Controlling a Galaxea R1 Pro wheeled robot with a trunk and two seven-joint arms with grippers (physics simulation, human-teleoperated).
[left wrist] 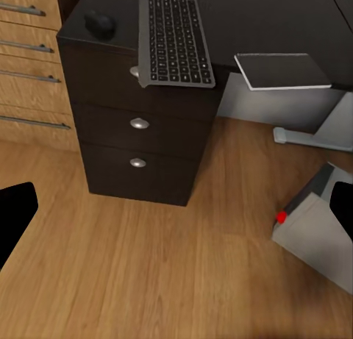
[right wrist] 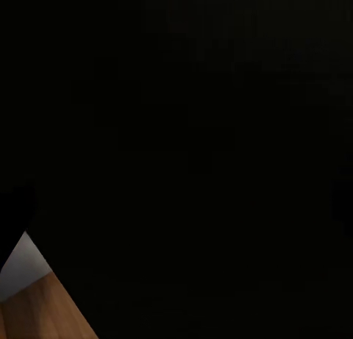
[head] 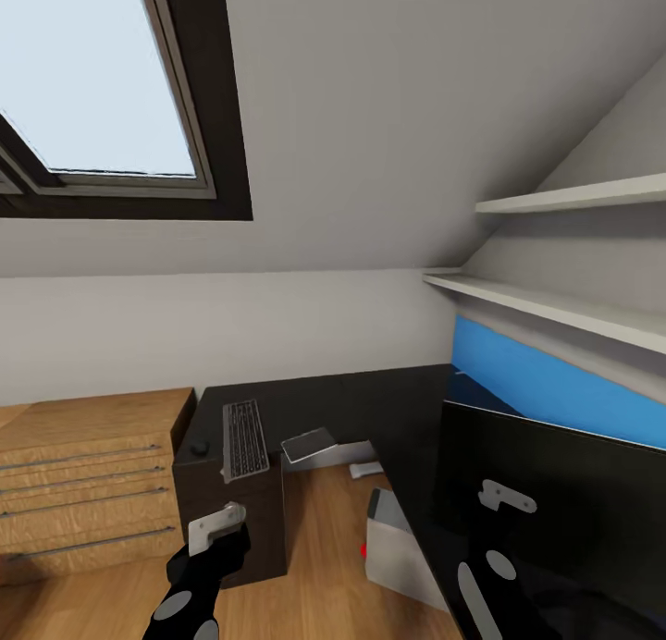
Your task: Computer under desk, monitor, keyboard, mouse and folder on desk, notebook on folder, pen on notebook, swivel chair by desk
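While lying flat on the counter (head: 370,409) just beside the mouse (left wrist: 99,24), near end seemingly overhanging, treat keyboard (left wrist: 176,34) as light, stiff, slick: pinch across that overhanging end with left fingers (left wrist: 16,214), now spread and empty; right fingers' state impossible to tell.

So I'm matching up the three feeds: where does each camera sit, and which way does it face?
Head view: high on the robot, facing the desk corner and sloped wall; both dark arms show.
Left wrist view: on the left arm, looking down at the keyboard, mouse and computer; black fingers at the edges.
Right wrist view: on the right arm, facing a black surface.
Head and left wrist views share the keyboard.
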